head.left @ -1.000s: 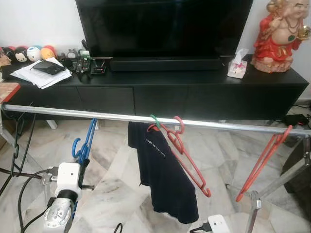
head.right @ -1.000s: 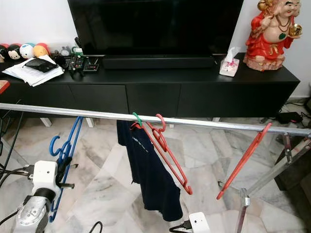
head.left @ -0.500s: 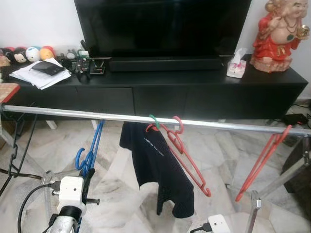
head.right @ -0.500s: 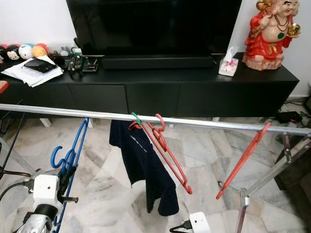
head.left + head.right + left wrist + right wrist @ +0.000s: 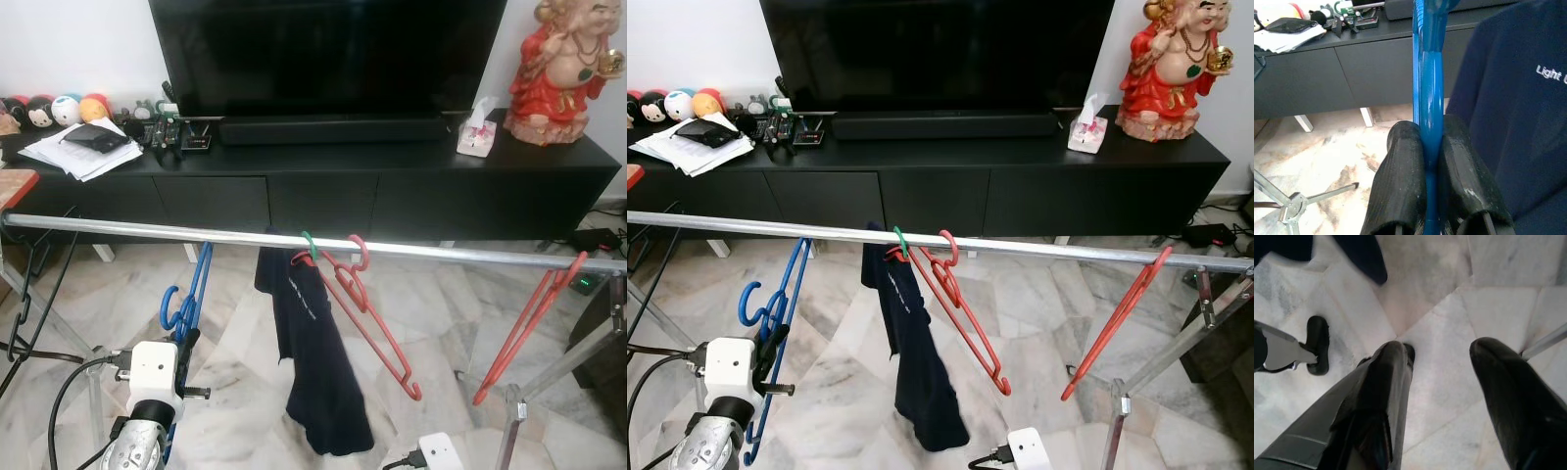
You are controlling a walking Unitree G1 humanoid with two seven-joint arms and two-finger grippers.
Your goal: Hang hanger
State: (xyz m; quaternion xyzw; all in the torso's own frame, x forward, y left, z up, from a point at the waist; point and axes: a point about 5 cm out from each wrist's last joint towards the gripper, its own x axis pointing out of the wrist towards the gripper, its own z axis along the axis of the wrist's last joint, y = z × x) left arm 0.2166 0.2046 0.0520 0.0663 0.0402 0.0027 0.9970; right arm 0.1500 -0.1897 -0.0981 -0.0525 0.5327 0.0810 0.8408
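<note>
The left gripper (image 5: 1431, 161) has its jaws clamped on the blue hanger (image 5: 186, 299), low and just before the metal rail (image 5: 441, 250); the right gripper (image 5: 1449, 377) hangs spread. Best lift until the hook clears the rail, then lower it left of the navy shirt (image 5: 313, 362).
</note>
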